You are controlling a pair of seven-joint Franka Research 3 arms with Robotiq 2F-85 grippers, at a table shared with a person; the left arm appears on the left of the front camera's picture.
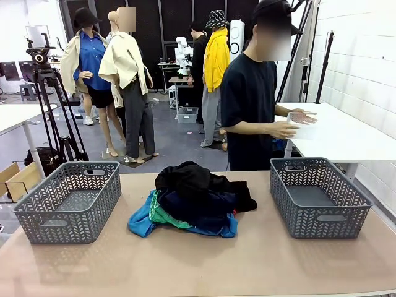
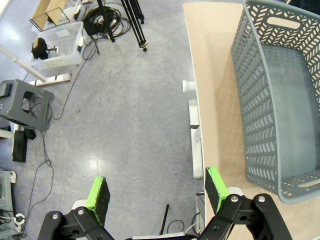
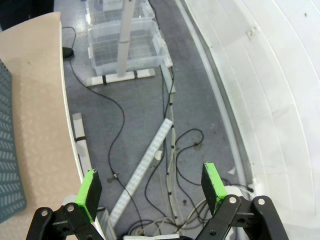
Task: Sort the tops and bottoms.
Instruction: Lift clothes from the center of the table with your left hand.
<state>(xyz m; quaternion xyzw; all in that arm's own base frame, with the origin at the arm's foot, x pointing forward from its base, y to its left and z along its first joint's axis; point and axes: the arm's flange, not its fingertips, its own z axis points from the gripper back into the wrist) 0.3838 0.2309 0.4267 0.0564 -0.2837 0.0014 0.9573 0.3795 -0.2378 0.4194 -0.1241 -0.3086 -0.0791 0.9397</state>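
A heap of clothes lies in the middle of the table (image 1: 198, 266). On top is a black garment (image 1: 192, 178), one of the bottoms. Under it sits dark navy cloth (image 1: 201, 207), and a green piece (image 1: 162, 216) pokes out at the left. A blue garment (image 1: 142, 223) lies lowest; I cannot tell which pieces are tops. My left gripper (image 2: 157, 192) is open over the floor, just off the table's edge beside the left basket (image 2: 280, 100). My right gripper (image 3: 152, 187) is open over the floor past the table's right end, holding nothing.
Two empty grey baskets stand on the table, one left (image 1: 68, 201) and one right (image 1: 318, 198) of the heap. A person (image 1: 250, 105) stands behind the far edge, hands on a white side table (image 1: 346, 133). Cables (image 3: 170, 145) and clear bins (image 3: 125, 45) lie on the floor.
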